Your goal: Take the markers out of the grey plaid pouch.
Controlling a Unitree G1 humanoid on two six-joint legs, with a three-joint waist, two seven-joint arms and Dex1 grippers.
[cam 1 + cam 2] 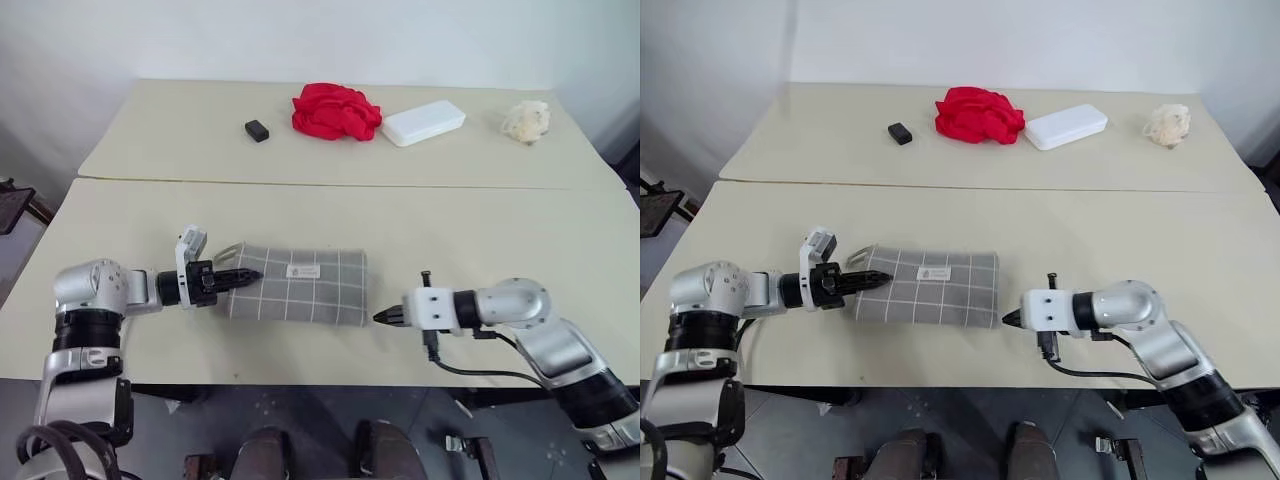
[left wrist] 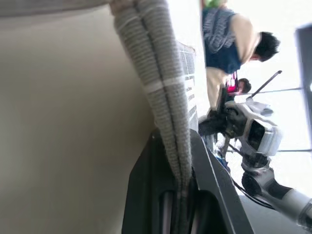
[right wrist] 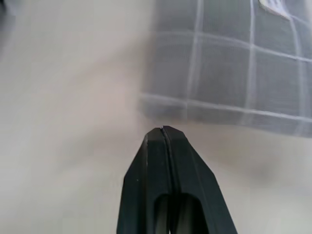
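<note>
Left black two-fingered gripper is clamping the left end of the flat grey plaid fabric pouch with thin white grid lines, and the left wrist view is showing a fold of the woven cloth pinched between its closed fingers. That pouch is lying on the near part of the pale beige tabletop, between the two arms, with its small corner loop beside the left gripper. It is looking soft, light and floppy, so it is likely to sag and slide rather than hold a shape; the seamed ends are seeming the surest places to take hold, one end pinned while the other is worked open. No markers are showing, so they are presumably inside. A small white label is sitting on the pouch's top face, its print too small to read. Further right, the right black gripper is hovering just beside the pouch's right end, its fingers pressed together on nothing and apart from the cloth.
</note>
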